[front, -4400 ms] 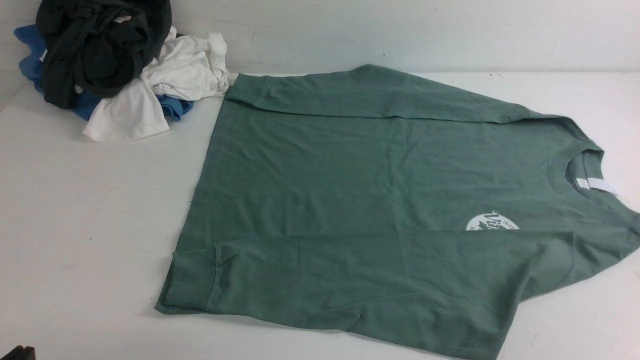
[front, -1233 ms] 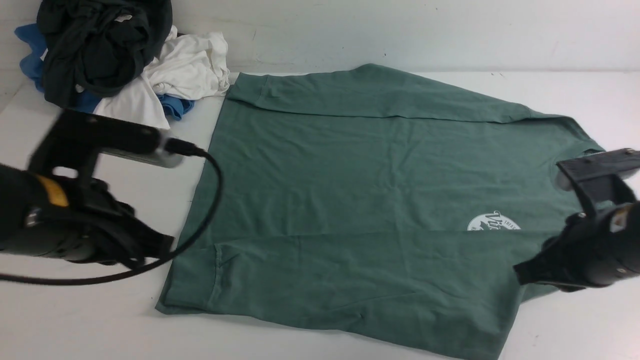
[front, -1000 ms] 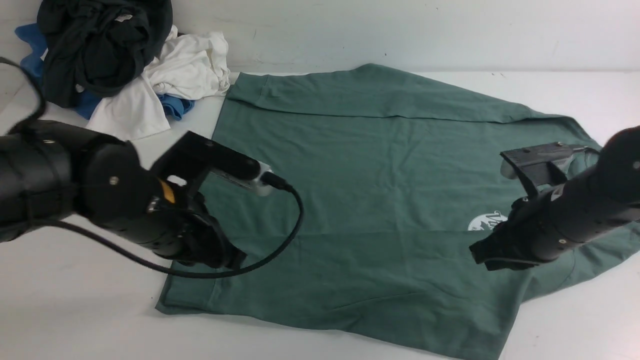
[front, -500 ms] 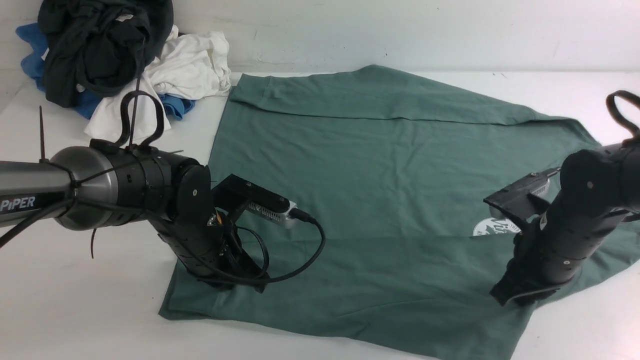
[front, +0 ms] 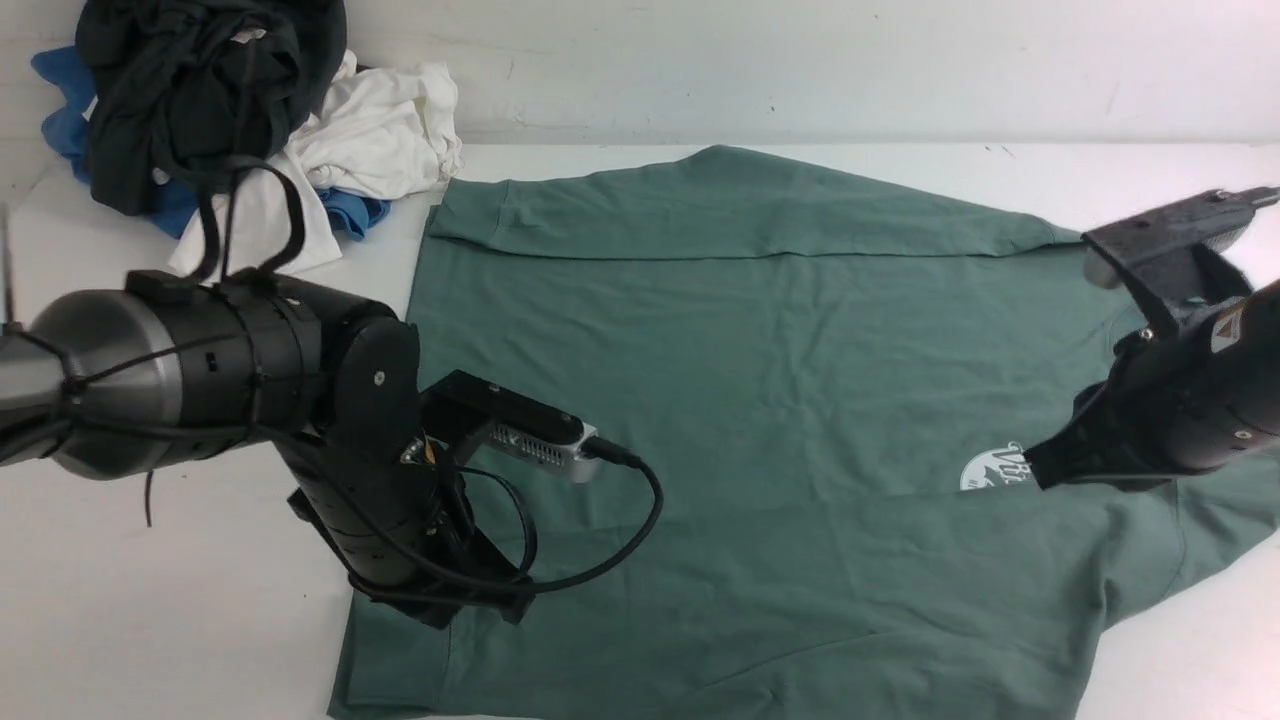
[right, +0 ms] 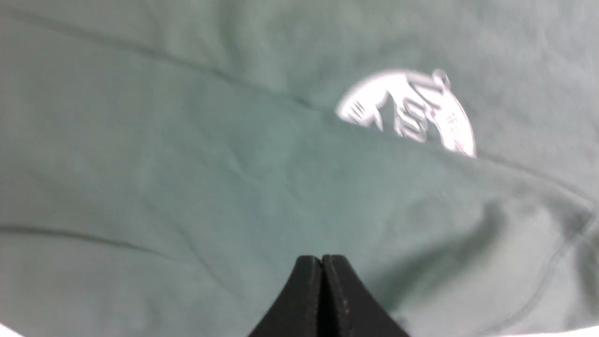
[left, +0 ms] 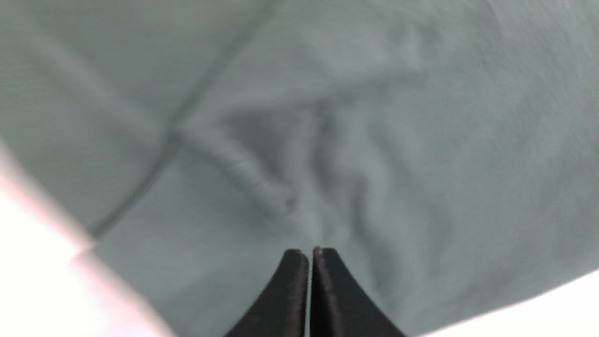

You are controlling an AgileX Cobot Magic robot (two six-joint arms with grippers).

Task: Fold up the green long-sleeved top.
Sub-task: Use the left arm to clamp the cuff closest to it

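- My left claw [left: 310, 252] is pressing its two black fingers together on the large sage-green cotton long-sleeved top [front: 760, 360]. Puckers of cloth are running into the tips, so it is pinching fabric.
- That pinch is sitting beside a stitched seam, close to the top's near hem corner on my left.
- My right claw [right: 322, 258] is also holding its fingers together, tips above the same cloth. I cannot tell whether any fabric is caught between them.
- The white round chest print [right: 412, 112] is lying just beyond the right tips, half covered by the folded-in near sleeve.
- The top is lying spread across the white table [front: 150, 620], hem toward my left and neck toward my right, with both sleeves folded over the body.
- At the far left corner a heap is sitting against the wall: a crumpled black garment [front: 190, 90] on top, with a white garment [front: 370, 130] and a blue garment [front: 60, 110] under it, just beside the top's far hem corner.
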